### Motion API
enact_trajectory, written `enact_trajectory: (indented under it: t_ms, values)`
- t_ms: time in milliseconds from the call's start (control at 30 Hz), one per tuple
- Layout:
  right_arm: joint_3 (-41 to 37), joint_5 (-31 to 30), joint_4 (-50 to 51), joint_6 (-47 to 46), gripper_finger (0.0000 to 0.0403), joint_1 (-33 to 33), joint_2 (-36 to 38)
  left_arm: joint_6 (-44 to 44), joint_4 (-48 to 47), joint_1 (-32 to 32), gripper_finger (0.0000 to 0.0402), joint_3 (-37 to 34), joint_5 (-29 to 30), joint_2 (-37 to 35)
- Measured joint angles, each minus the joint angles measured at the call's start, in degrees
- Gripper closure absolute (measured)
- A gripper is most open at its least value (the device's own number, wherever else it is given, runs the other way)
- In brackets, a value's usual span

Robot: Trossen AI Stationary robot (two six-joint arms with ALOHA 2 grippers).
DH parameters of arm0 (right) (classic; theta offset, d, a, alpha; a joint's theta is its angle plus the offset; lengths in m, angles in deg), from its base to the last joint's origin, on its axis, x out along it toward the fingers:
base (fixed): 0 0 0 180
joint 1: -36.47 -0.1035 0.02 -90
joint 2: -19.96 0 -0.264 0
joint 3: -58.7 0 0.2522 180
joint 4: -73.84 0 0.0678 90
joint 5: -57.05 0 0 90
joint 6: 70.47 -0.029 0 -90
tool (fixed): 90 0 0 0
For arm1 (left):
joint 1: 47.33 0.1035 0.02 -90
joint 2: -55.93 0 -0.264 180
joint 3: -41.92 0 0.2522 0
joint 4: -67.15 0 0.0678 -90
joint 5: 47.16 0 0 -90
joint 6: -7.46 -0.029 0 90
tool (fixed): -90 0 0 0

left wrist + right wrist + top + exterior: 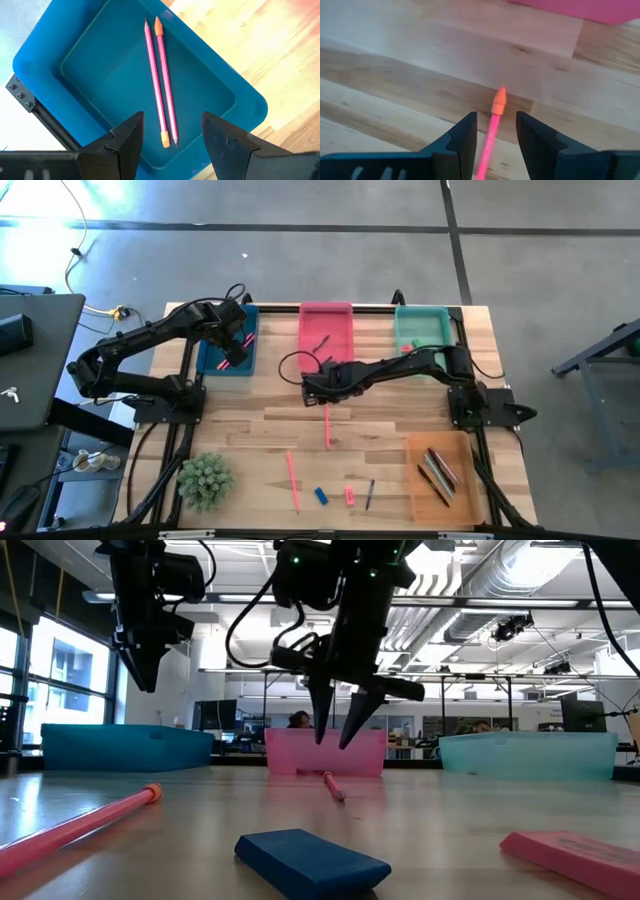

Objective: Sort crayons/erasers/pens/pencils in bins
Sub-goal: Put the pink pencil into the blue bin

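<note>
Nearest you, along the table's front edge: a blue eraser [320, 496], a pink eraser [349, 496], a short dark stick [369, 495] and a long pink pencil [292, 481], all loose on the wood. To their right, the orange bin [420, 480] already holds several sticks.

Mid-table: a second pink pencil [327, 427] lies with its long axis running near to far, almost square to the front edge. Its orange-capped end points toward the pink bin [326, 320], which sits just beyond it. Your right gripper [322, 395] hangs over that far end, fingers parted and empty, straddling the shaft as seen from the wrist.

Step in hand, as you may judge it: the pick of this pencil. Your next move calls for a straight descent with the fingers kept across the shaft, then a close near the capped end.

Far row: your left gripper [234, 330] hovers open and empty above the dark blue bin [207, 358], in which two pink pencils [162, 95] lie side by side. The teal bin [420, 320] stands at far right.
</note>
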Motion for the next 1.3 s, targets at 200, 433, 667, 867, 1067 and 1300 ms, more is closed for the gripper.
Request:
enact_trajectory:
  t_ms: [200, 433, 667, 867, 1067, 1300]
  values:
    - [-2.9, 0.0, -5.0, -0.3, 0.0274, 0.1, 0.0, 0.0, 0.1, 0.0, 0.0214, 0.0, 0.0, 0.0]
    - [-6.1, 0.1, -7.0, -2.6, 0.0274, 0.1, 0.0, 0.0, 0.1, 0.0, 0.0214, 0.0, 0.0, 0.0]
    - [-7.0, -0.1, -9.2, -2.4, 0.0274, 0.1, 0.0, 0.0, 0.2, 0.0, 0.0214, 0.0, -0.1, 0.0]
    - [-7.0, -0.1, -12.0, -1.3, 0.0274, 0.9, -0.7, 0.0, 1.1, 0.0, 0.0214, 0.0, -0.1, 0.0]
    - [-6.7, 2.3, -11.5, -1.3, 0.0274, 0.9, -2.6, 0.0, 1.6, -0.1, 0.0214, 0.0, -0.2, 0.0]
    - [-6.5, 3.1, -10.2, -0.5, 0.0276, 0.8, -3.4, 0.0, 1.7, -0.1, 0.0214, 0.0, -1.3, 0.0]
